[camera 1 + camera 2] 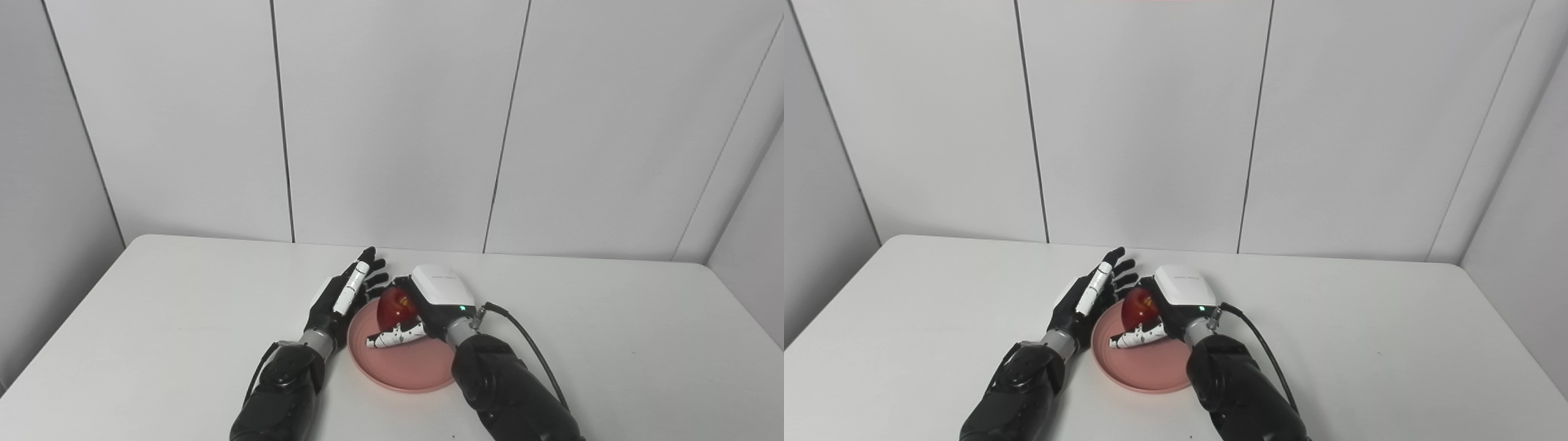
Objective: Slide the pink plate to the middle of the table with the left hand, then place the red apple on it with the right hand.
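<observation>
plate mid-table | apple above plate | left robot hand left of plate

Both views are bright and evenly lit, with soft, diffuse light from above. The white table shows only faint shadows close under the arms in the lower centre. No harsh glare appears. Focus is sharp across the frame, and the wall panel seams lean outward toward the side edges.
</observation>
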Motion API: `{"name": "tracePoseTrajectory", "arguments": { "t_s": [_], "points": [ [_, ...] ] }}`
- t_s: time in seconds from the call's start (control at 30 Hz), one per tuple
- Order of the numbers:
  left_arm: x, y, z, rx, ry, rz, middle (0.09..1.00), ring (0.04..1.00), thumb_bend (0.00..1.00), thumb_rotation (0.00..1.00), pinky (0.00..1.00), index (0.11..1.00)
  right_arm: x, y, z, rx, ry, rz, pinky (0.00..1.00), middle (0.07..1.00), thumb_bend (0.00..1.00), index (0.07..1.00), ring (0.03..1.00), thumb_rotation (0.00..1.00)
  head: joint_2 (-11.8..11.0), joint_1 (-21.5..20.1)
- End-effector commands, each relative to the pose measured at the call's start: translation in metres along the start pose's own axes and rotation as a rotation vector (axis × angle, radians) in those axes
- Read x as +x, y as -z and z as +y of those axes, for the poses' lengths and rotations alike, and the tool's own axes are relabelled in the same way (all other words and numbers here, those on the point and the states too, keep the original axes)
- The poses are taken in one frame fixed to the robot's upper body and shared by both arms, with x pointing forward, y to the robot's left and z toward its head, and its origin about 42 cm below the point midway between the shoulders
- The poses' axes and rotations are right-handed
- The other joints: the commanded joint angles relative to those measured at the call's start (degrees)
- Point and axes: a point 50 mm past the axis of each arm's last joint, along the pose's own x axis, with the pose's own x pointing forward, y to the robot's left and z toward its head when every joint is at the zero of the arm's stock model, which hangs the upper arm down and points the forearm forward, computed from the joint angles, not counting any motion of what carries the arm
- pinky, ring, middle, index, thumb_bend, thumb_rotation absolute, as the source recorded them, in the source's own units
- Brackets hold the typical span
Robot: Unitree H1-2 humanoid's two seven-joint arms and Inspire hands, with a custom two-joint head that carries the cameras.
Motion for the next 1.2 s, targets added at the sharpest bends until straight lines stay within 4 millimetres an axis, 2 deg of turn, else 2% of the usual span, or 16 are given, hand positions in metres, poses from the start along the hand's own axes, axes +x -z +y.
{"name": "tracePoseTrajectory", "arguments": {
  "t_s": [0.0,0.13,0.23,0.3,0.37,0.4,0.43,0.67,0.93,1.03,1.17],
  "points": [
    [-0.007,0.020,0.001,-0.006,-0.015,0.105,0.917,0.896,0.68,0.84,0.88,0.941,0.009,-0.009,-0.027,0.003,0.080,-0.027,0.37,0.577,0.99,0.667,0.481,0.77,0.01,0.01],
    [-0.007,0.020,0.001,0.004,-0.020,0.112,0.908,0.898,0.69,0.83,0.90,0.931,0.009,-0.007,-0.029,0.014,0.088,-0.029,0.37,0.585,1.00,0.693,0.478,0.81,-0.05,0.00],
    [-0.007,0.020,0.003,-0.004,-0.016,0.109,0.906,0.897,0.73,0.81,0.88,0.930,0.009,-0.006,-0.032,0.019,0.101,-0.035,0.34,0.565,1.00,0.713,0.453,0.83,-0.03,-0.02],
    [-0.007,0.020,0.003,-0.012,-0.019,0.109,0.891,0.882,0.72,0.77,0.88,0.936,0.008,-0.006,-0.034,0.021,0.113,-0.043,0.29,0.501,1.00,0.720,0.390,0.85,0.00,-0.06],
    [-0.008,0.019,0.003,-0.021,-0.020,0.112,0.871,0.872,0.69,0.74,0.87,0.942,0.008,-0.005,-0.037,0.024,0.119,-0.050,0.30,0.525,1.00,0.726,0.414,0.89,0.04,-0.10],
    [-0.008,0.019,0.003,-0.024,-0.019,0.112,0.864,0.868,0.71,0.74,0.87,0.958,0.007,-0.005,-0.038,0.026,0.120,-0.051,0.37,0.597,1.00,0.739,0.487,0.93,0.04,-0.10],
    [-0.008,0.019,0.003,-0.021,-0.015,0.109,0.862,0.863,0.72,0.75,0.86,0.967,0.007,-0.005,-0.040,0.030,0.123,-0.055,0.39,0.621,1.00,0.745,0.512,0.95,0.10,-0.09],
    [-0.009,0.018,0.004,-0.012,-0.004,0.098,0.841,0.842,0.76,0.82,0.91,0.979,0.003,-0.003,-0.051,0.123,0.173,-0.092,0.53,0.714,1.00,0.759,0.648,1.00,0.04,-0.05],
    [-0.008,0.011,0.003,-0.037,-0.013,0.088,0.815,0.847,0.76,0.80,0.96,0.925,0.003,0.000,-0.060,0.403,0.228,-0.087,0.59,0.756,1.00,0.790,0.702,1.00,0.30,-0.02],
    [-0.008,0.009,0.003,-0.033,-0.019,0.080,0.819,0.861,0.76,0.81,0.96,0.912,0.003,0.002,-0.061,0.523,0.252,-0.084,0.71,0.860,1.00,0.816,0.819,1.00,0.33,-0.02],
    [-0.008,0.007,0.000,-0.066,-0.057,0.056,0.832,0.887,0.74,0.93,0.96,0.894,0.002,0.009,-0.059,0.709,0.269,-0.072,0.81,0.870,1.00,0.830,0.875,1.00,0.33,-0.12]
  ]
}}
